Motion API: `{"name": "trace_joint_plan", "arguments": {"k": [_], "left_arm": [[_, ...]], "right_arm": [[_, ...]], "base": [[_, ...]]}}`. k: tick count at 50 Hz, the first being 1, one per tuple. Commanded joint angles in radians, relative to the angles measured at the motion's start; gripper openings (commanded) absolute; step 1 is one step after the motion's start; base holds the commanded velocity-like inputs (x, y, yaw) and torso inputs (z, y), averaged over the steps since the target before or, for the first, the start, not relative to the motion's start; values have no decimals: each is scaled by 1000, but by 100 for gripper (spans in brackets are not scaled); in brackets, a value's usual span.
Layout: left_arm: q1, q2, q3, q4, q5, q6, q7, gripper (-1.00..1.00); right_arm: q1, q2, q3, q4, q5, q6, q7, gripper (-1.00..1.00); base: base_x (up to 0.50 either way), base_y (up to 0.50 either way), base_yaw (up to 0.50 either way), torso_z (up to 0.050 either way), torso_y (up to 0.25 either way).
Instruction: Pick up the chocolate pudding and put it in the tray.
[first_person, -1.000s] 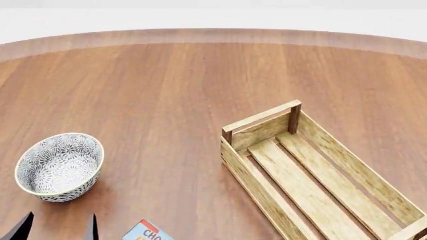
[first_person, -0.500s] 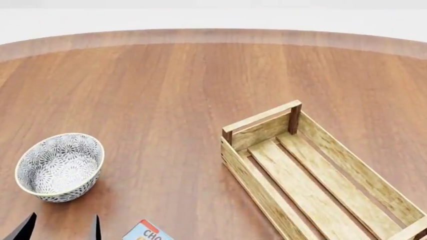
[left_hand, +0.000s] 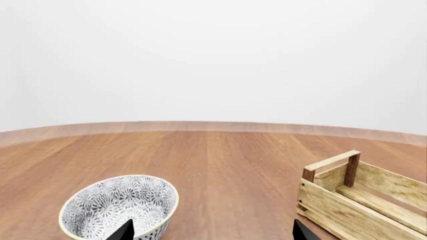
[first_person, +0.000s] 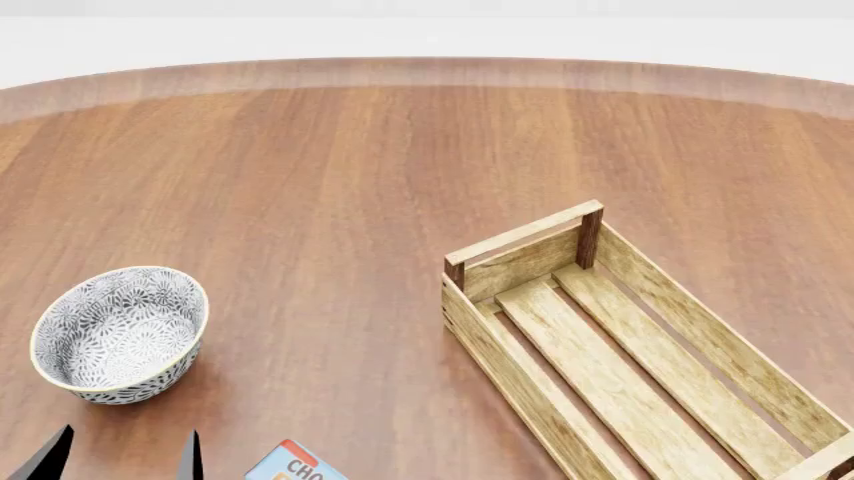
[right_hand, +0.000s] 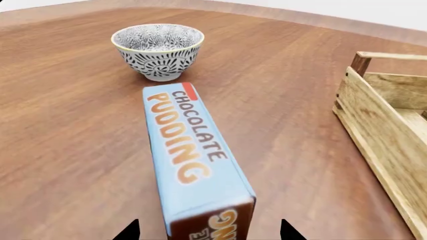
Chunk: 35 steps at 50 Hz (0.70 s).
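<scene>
Not much has changed over the last second, honestly. In the head view the left claw (first_person: 120, 458) has crept a touch sideways toward the pudding box, just the two dark tips poking in at the bottom edge. The small light-blue carton with orange "CHOCOLATE PUDDING" lettering (right_hand: 190, 160) hasn't budged, and neither has the long light-wood slatted crate (first_person: 627, 350) or the grey-white patterned bowl (first_person: 120, 333). So my read is we're in the approach, nothing picked up yet.

The carton lies flat on the brown wooden table (first_person: 334, 180), near the robot, between bowl and crate, touching neither. From the head camera only its corner (first_person: 296, 463) shows. In the right wrist view its long axis runs straight away from the camera toward the bowl (right_hand: 158, 50), red-edged end far, dark brown end face near.

The right claw (right_hand: 207, 231) has its tips spread wide either side of the near end of the carton, gripping nothing. The left claw's tips are also apart and empty in its own camera (left_hand: 210, 231).

If the right one does the grab, it's already lined up along the box.
</scene>
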Motion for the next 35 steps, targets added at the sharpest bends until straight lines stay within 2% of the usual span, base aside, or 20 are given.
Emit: {"name": "trace_joint_plan", "arguments": {"k": [1,35], "left_arm": [[-1,-4,6,-4,-2,6,-5,100],[-6,-17,20,-2,-13,5,-22,100]], "right_arm": [[18,-9,-6,31,2,-4,-2,100],[80,-42,-29,168,-2,-33,-9,100]], "base": [[0,0,0,0,0],[0,0,0,0,0]]}}
